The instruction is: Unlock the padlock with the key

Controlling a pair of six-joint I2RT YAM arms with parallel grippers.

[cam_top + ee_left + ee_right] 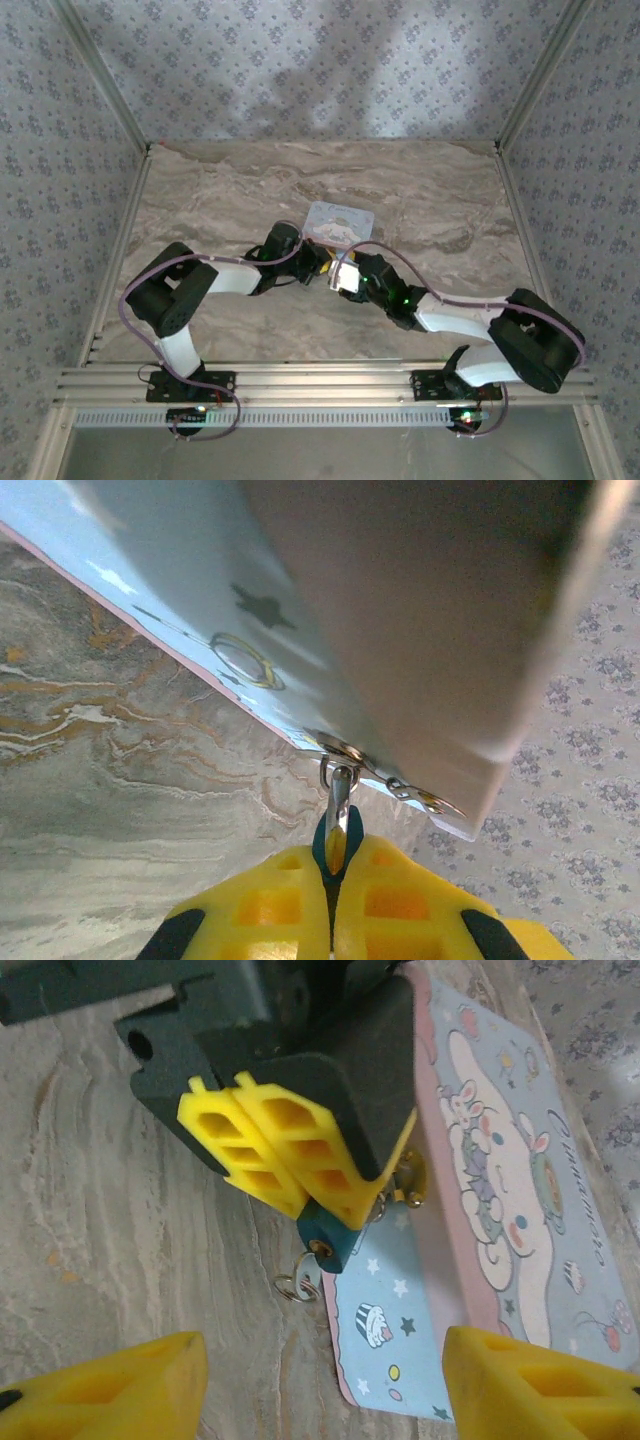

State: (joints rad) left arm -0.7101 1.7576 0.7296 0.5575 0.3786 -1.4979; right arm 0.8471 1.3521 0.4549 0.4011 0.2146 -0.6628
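Padlock (325, 1243), tiny teal-blue block with thin metal shackle
Clamped between yellow fingertips of left gripper (318, 1200), shackle hooked to pale blue picture tin (500, 1210); just ahead of right gripper (320, 1385), jaws apart.

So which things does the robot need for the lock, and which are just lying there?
For the job:
- tiny dark teal padlock with thin metal shackle, pinched in the left end effector
- open right end effector
- small silvery metal ring beside the padlock; key itself too small to see

Just there:
- pale blue rectangular picture tin, which the padlock hangs on
- marbled stone-look table
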